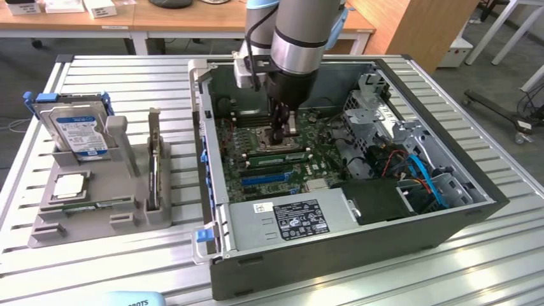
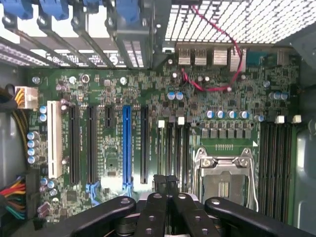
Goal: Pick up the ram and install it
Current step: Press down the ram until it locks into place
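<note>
The tool (image 1: pixel 285 131), its fingers pressed together and holding nothing, hangs over the motherboard (image 2: pixel 148 123) inside the computer case (image 1: pixel 442 217), while the ram (image 1: pixel 85 206) lies flat in the grey tray (image 1: pixel 47 236) on the table (image 1: pixel 102 274), well apart toward the exterior view's left.

- the grey cylindrical robot arm (image 1: pixel 297 32) reaches straight down into the open black computer case (image 1: pixel 340 255), above the green motherboard (image 1: pixel 264 153).
- its black two-fingered gripper (image 1: pixel 283 129) points down, fingertips pressed together, just above the board beside the silver processor socket (image 2: pixel 224 177).
</note>
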Controlling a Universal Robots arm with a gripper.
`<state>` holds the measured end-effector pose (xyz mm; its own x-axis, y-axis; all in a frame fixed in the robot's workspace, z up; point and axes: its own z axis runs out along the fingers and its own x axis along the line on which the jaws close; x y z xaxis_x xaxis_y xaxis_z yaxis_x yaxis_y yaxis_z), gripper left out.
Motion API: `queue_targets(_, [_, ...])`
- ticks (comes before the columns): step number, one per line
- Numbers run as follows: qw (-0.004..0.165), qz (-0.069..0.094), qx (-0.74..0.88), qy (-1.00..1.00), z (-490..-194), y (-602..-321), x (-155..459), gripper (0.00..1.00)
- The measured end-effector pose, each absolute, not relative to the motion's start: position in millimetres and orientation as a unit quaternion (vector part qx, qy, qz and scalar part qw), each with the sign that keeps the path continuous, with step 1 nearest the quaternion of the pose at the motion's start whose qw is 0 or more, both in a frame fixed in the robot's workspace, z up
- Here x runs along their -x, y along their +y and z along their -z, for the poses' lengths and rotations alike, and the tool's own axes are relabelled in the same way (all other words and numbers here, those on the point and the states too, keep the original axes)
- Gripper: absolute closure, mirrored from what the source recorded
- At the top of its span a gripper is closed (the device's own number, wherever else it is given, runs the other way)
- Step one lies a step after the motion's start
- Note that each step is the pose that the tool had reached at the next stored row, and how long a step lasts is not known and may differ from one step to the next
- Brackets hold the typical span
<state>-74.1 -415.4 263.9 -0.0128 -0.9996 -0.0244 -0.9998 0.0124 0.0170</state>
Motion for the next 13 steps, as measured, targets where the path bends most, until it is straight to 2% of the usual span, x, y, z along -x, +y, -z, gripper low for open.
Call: queue_targets(13, [0.003, -0.015, 0.703, 0.712, -264, -415, 49, 0.90])
